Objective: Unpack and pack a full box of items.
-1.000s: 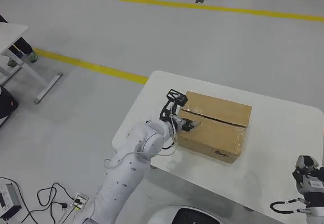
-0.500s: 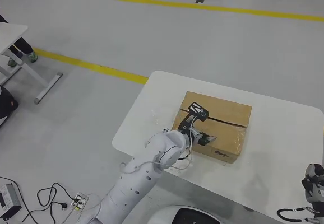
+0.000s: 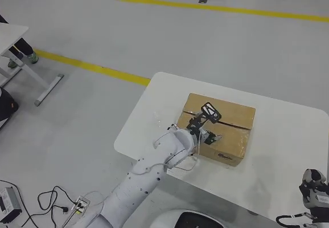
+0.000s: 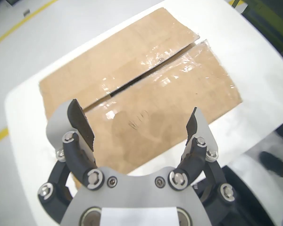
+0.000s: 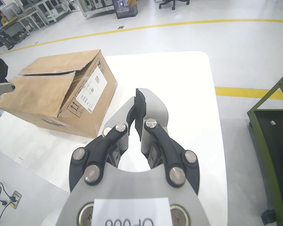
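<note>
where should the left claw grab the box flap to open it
Likely the free edge of the flap along the centre seam, coming from above: the flaps sit apart there, leaving a gap for a finger. The open left claw hangs over that flap.

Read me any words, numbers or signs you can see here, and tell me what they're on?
White label on the cardboard box: print too small to read.
Arrow sign on the same side: two arrows pointing up, no words.
Pen scribble on the box top: illegible.
Sticker on the right tool: characters upside down, cut off at the edge, "00" can be made out, the rest unreadable.
</note>
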Motion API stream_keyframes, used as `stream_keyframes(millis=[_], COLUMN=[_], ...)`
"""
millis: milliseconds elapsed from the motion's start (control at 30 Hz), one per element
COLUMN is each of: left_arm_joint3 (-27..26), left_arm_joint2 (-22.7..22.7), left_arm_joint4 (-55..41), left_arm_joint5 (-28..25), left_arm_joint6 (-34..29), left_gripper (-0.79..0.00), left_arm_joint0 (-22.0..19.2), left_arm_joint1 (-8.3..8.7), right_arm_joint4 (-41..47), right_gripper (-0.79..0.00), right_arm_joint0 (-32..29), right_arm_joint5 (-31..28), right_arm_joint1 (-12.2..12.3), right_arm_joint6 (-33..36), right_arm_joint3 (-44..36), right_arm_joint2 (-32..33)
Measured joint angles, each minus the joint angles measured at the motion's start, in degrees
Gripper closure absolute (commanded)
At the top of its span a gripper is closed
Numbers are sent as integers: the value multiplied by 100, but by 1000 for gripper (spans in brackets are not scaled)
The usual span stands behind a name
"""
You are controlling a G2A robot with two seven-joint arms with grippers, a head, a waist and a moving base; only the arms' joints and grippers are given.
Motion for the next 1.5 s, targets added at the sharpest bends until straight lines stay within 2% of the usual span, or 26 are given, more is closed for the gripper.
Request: stream_keyframes(millis=[300,500,667,700,733,767,833,867,1233,1367,1500], left_arm_joint3=[1452,2028,2310,2348,2379,2415,2490,2514,2634,2492,2123], left_arm_joint2=[897,1118,1249,1272,1295,1313,1330,1332,1232,1164,1073], left_arm_joint4=[2251,2524,2725,2763,2829,2889,2923,2922,2775,2578,2330], left_arm_joint5=[-265,-150,-9,45,93,142,217,240,357,225,24], left_arm_joint6=[870,1069,1232,1263,1289,1315,1368,1386,1552,1536,1303], left_gripper=[-785,-785,-785,-733,-551,-326,-154,0,0,0,0], left_arm_joint0=[-1097,-1385,-1498,-1522,-1538,-1549,-1564,-1570,-1571,-1514,-1390], left_arm_joint1=[-89,-187,-251,-267,-276,-286,-309,-319,-404,-424,-435], right_arm_joint4=[8,37,50,59,63,65,69,73,112,144,199], right_gripper=[0,0,0,0,0,0,0,0,0,0,0], right_arm_joint0=[35,16,21,24,28,32,43,46,54,45,20], right_arm_joint5=[28,61,60,63,69,74,79,79,104,133,175], right_arm_joint1=[-3,-2,0,0,0,0,0,0,0,-2,-3], right_arm_joint6=[-11,-13,-9,-6,-1,4,19,24,35,31,-1], right_arm_joint3=[9,34,37,35,33,30,19,16,8,-11,-60], right_arm_joint2=[-48,-16,-3,-2,-2,-4,-13,-16,-14,1,55])
